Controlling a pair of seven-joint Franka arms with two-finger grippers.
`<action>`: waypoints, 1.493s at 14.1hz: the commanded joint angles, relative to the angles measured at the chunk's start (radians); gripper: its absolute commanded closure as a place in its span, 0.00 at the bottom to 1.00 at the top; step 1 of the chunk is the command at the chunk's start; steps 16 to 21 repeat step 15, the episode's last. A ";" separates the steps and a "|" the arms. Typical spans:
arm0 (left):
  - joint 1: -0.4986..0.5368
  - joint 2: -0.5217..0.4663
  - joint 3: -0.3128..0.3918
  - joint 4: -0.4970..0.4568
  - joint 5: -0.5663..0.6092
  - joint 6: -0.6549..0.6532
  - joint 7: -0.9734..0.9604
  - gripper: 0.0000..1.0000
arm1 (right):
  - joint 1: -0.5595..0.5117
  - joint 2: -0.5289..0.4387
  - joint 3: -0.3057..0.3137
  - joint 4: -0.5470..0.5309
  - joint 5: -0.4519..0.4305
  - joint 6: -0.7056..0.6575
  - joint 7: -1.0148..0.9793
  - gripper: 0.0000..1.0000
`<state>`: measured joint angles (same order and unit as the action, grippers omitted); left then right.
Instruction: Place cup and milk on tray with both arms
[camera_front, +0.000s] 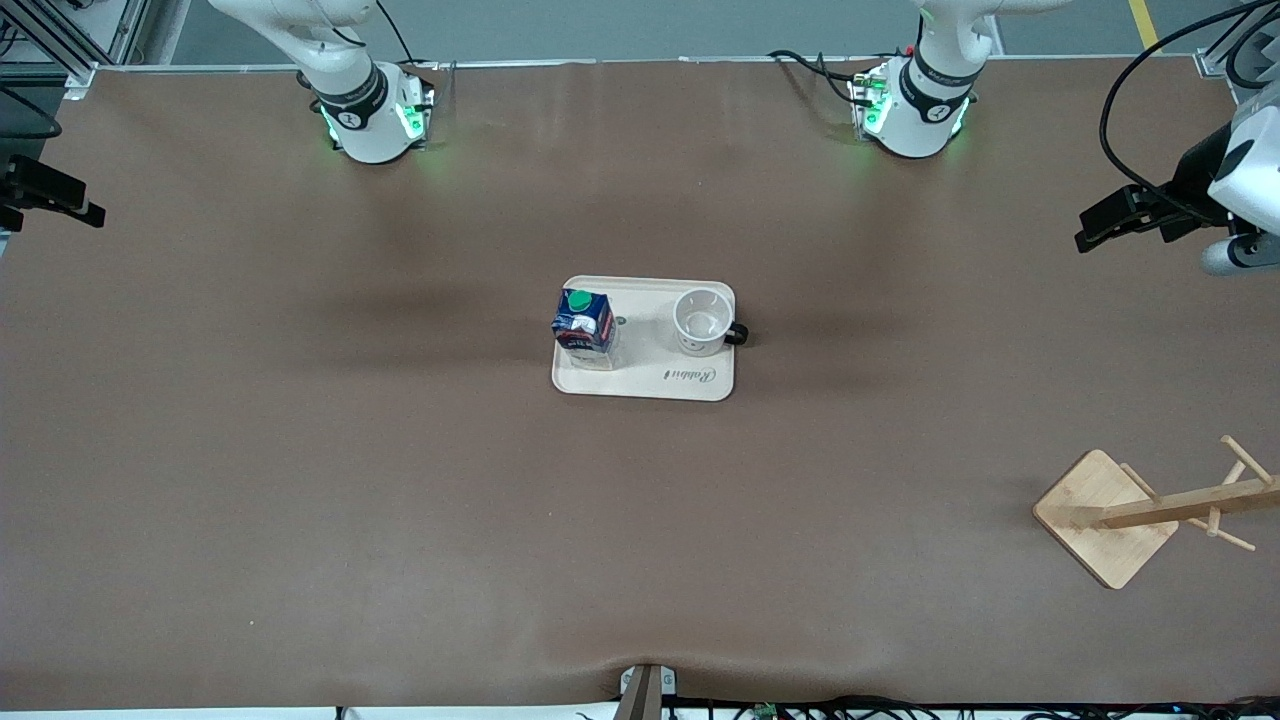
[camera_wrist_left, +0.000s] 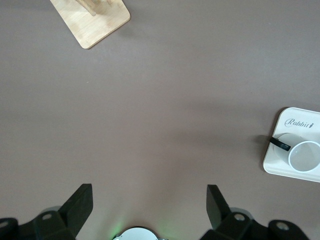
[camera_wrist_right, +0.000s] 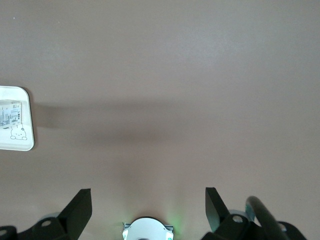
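Observation:
The cream tray lies in the middle of the table. On it stands the dark-blue milk with its green cap, at the end toward the right arm. The white cup stands upright at the end toward the left arm, its black handle over the tray's rim. The left wrist view shows the cup on a corner of the tray. My left gripper is open and empty, high over the left arm's end of the table. My right gripper is open and empty too, at the right arm's end.
A bamboo cup stand stands upright near the front camera at the left arm's end, and its square base shows in the left wrist view. A tray corner with the bear drawing shows in the right wrist view. Brown tabletop surrounds the tray.

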<state>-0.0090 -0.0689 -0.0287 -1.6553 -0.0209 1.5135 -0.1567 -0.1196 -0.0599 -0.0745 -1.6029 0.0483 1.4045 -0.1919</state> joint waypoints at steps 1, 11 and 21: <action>-0.005 -0.040 0.001 -0.009 0.004 0.016 0.017 0.00 | 0.000 0.000 0.012 0.015 0.001 -0.013 0.009 0.00; -0.006 0.017 0.001 0.063 0.062 0.024 0.069 0.00 | 0.015 0.002 0.012 0.014 0.008 -0.018 0.009 0.00; -0.012 0.067 0.001 0.121 0.052 0.024 0.054 0.00 | 0.011 0.002 0.012 0.014 0.008 -0.033 0.008 0.00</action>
